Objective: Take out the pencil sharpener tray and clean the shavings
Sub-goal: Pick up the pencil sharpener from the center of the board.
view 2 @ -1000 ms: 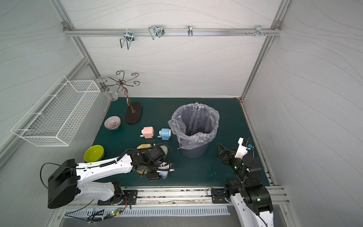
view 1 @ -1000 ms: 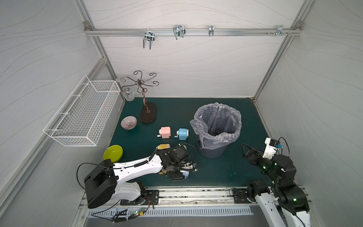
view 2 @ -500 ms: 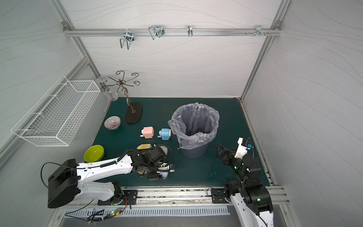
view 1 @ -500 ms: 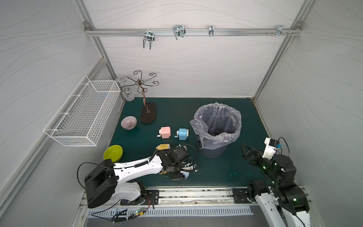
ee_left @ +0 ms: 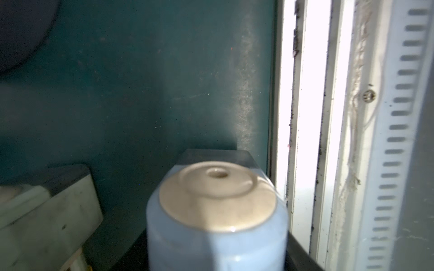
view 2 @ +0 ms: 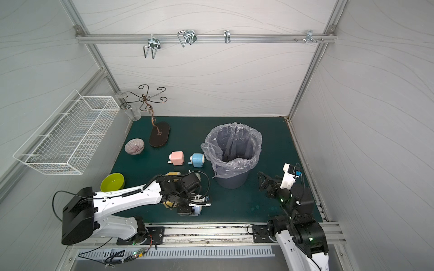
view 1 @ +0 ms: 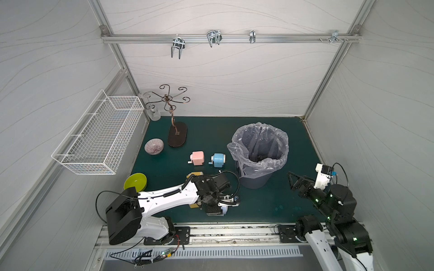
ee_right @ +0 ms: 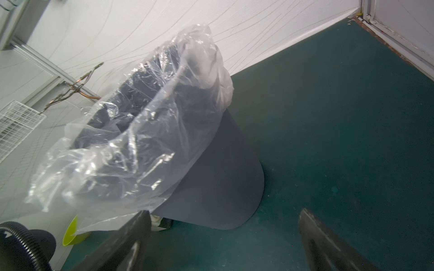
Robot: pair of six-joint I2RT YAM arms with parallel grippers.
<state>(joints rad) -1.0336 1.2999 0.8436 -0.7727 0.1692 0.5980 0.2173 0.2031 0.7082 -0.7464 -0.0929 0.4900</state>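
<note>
My left gripper is low over the mat's front edge, shut on a light blue pencil sharpener whose beige round face with the pencil hole is in view of the wrist camera. A pale boxy piece lies right beside it; I cannot tell whether it is the tray. Dark flecks of shavings sit in the front rail's groove. My right gripper hangs open and empty to the right of the bin.
A grey bin with a clear liner stands mid-right. Pink and blue sharpeners stand behind my left arm, a yellow one partly under it. A green bowl, a striped bowl and a wire stand are at the left.
My left gripper's jaws have closed in on the light blue sharpener, with the arm shifting only slightly. The right arm has not moved.
</note>
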